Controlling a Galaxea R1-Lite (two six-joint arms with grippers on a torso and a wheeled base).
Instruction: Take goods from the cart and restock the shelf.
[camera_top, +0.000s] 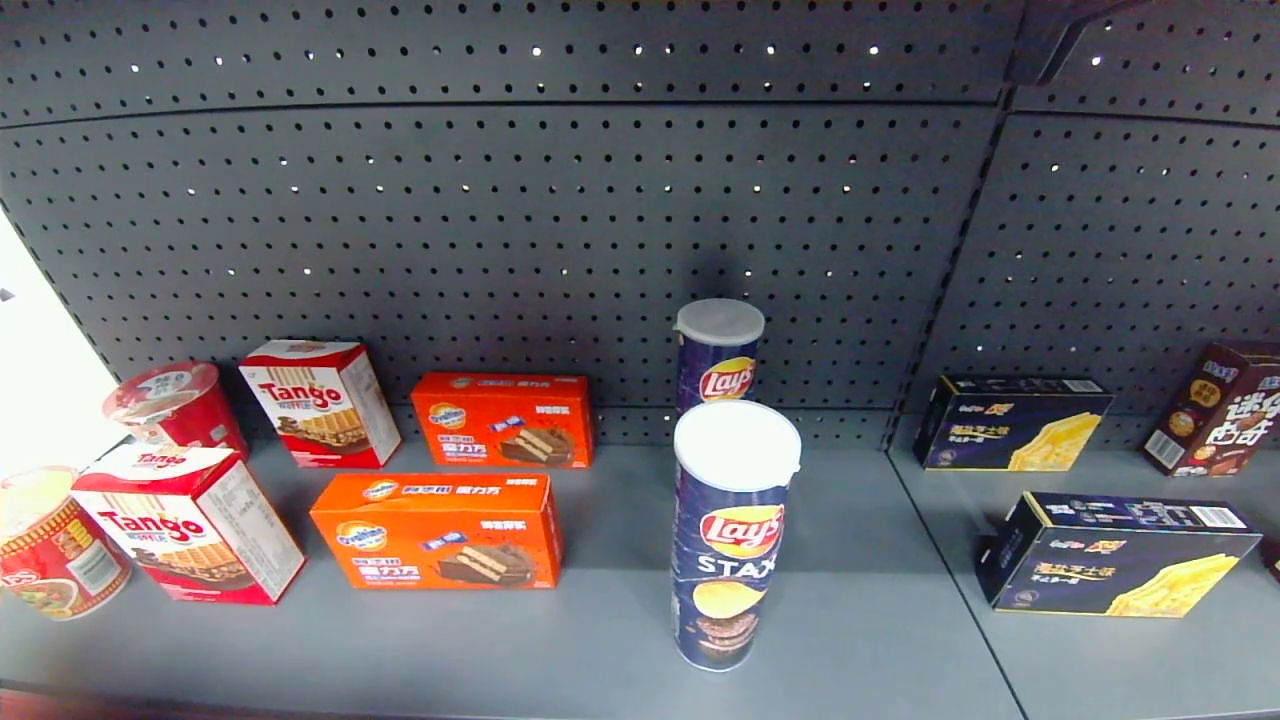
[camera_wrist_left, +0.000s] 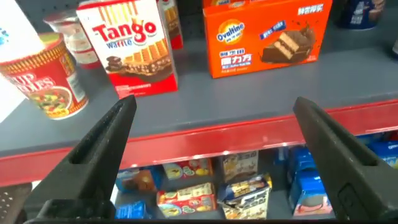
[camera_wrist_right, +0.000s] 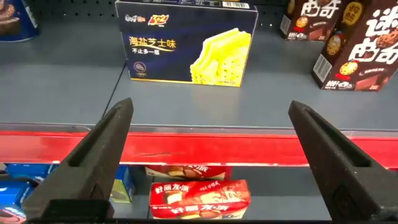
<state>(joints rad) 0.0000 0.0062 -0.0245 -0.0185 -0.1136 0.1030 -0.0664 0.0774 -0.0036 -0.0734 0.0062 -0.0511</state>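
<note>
My left hand (camera_wrist_left: 214, 104) and right hand (camera_wrist_right: 209, 104) hang wide open, empty, just off the shelf's (camera_top: 860, 600) red front edge. One chips can (camera_top: 733, 540) stands upright near that edge, a second can (camera_top: 717, 355) behind it by the back edge.

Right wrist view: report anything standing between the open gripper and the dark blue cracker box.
Nothing visible does. The right gripper, open, faces the shelf over its red front edge; only grey shelf surface lies between it and the dark blue cracker box. Brown boxes stand off to one side.
</note>
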